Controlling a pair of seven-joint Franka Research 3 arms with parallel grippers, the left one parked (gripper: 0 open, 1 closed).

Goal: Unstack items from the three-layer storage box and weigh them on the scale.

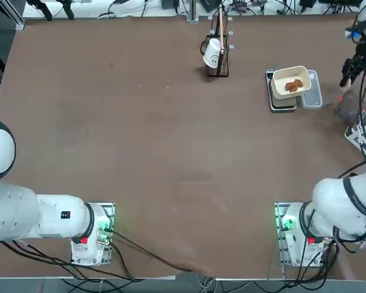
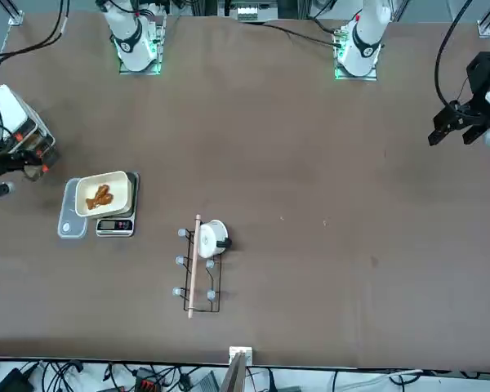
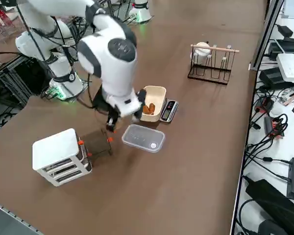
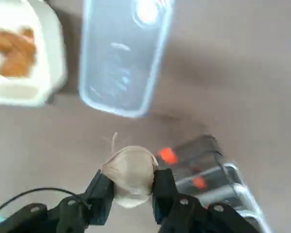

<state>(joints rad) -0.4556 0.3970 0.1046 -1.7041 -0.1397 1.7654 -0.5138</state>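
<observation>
Right wrist view: the right gripper (image 4: 132, 189) is clamping a pale garlic-like bulb (image 4: 130, 174) between its fingers (image 4: 103, 196). Beyond the gripper are lying a clear container (image 4: 121, 53) and a cream tray (image 4: 26, 92) with brown items (image 4: 12, 48); a grey drawer with orange marks (image 4: 203, 167) is sitting just beside the gripper.

Right side view: the gripper (image 3: 112, 122) is hanging above the counter (image 3: 186, 161), between the three-layer storage box (image 3: 59, 156) and the scale (image 3: 169, 110) under the tray.

I work in a robotics lab: my brown table (image 1: 171, 152) is ringed with tangled cables (image 3: 272, 127), power bricks (image 3: 289, 66) and bolted-down arm bases (image 1: 299, 235).
</observation>
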